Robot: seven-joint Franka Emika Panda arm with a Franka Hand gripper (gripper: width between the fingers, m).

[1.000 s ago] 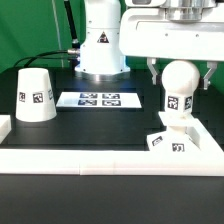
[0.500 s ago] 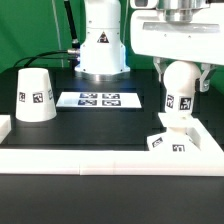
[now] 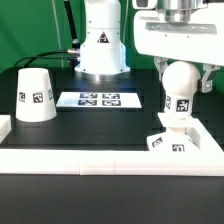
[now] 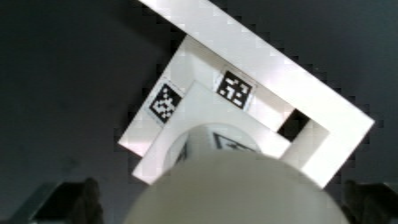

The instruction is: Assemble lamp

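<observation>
Shade [image 3: 35, 95] sits well apart on the exterior view's left. Gripper [image 3: 182, 76] looks open, straddling the bulb [image 3: 180, 90] and holding nothing. Bulb stands stem-down on the base [image 3: 168, 138]. Light, slick plastic I'd guess, so I'd pinch the ball's widest part. Both views show the finger gaps.

Glossy white arm [image 3: 100, 30], grey-fingered end effector [image 3: 184, 85]
</observation>
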